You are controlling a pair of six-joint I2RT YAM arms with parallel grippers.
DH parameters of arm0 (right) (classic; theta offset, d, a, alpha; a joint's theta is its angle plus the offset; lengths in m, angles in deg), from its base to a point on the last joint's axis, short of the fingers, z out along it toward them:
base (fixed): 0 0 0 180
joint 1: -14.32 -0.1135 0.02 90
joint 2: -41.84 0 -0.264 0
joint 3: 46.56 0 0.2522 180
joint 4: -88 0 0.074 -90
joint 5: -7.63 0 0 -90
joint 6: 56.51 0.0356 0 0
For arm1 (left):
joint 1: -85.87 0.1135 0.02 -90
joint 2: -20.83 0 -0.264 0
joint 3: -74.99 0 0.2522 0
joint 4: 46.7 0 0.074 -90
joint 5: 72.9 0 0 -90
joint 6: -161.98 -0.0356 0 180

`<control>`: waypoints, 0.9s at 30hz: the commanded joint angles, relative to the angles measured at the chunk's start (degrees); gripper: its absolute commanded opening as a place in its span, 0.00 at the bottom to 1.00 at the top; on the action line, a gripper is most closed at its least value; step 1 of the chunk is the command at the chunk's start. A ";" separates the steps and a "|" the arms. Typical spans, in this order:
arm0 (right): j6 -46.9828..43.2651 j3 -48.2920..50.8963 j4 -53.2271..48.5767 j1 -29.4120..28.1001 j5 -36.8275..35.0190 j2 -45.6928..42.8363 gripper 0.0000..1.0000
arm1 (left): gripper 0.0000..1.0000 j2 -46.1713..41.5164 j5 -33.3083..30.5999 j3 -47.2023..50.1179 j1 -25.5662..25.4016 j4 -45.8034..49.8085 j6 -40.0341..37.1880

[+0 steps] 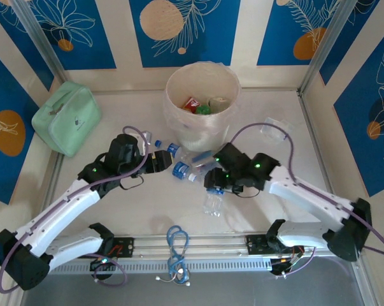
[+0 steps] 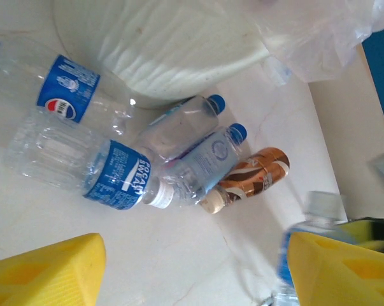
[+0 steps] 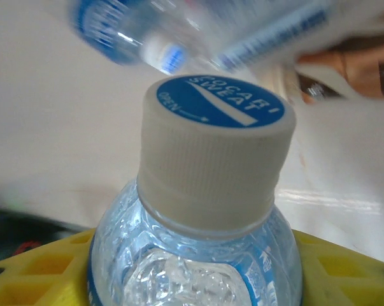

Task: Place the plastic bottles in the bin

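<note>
The cream bin (image 1: pixel 179 111) with its clear liner stands at the back centre and holds red and green items. Several clear bottles with blue labels lie in front of it. Among them are a Pocari Sweat bottle (image 2: pixel 83 167), a Pepsi-labelled one (image 2: pixel 71 95), two small blue-capped ones (image 2: pixel 182 122) and a brown-labelled bottle (image 2: pixel 252 176). My left gripper (image 2: pixel 198 271) (image 1: pixel 163 159) hangs open just short of this pile, bare table between its yellow fingers (image 2: pixel 51 271). My right gripper (image 3: pixel 195 274) (image 1: pixel 212 185) is shut on a white-capped Pocari Sweat bottle (image 3: pixel 211 166) (image 1: pixel 212 203).
A mint-green pouch (image 1: pixel 67 118) lies at the back left. A crumpled clear bottle (image 1: pixel 273 127) rests at the back right near the frame post. Cables (image 1: pixel 176 245) lie at the near edge between the arm bases. The bottle (image 2: pixel 314 213) in my right gripper shows beside my left gripper's right finger.
</note>
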 commanded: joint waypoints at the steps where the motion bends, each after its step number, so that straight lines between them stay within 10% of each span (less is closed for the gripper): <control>1: -3.27 -6.07 -2.32 1.22 -0.57 -3.91 0.56 | 0.75 -0.68 -3.49 -0.72 -0.35 1.96 -0.74; 27: -0.69 -51.42 12.92 27.72 15.77 28.41 0.57 | 0.74 1.96 -2.90 -0.11 -0.31 1.35 1.59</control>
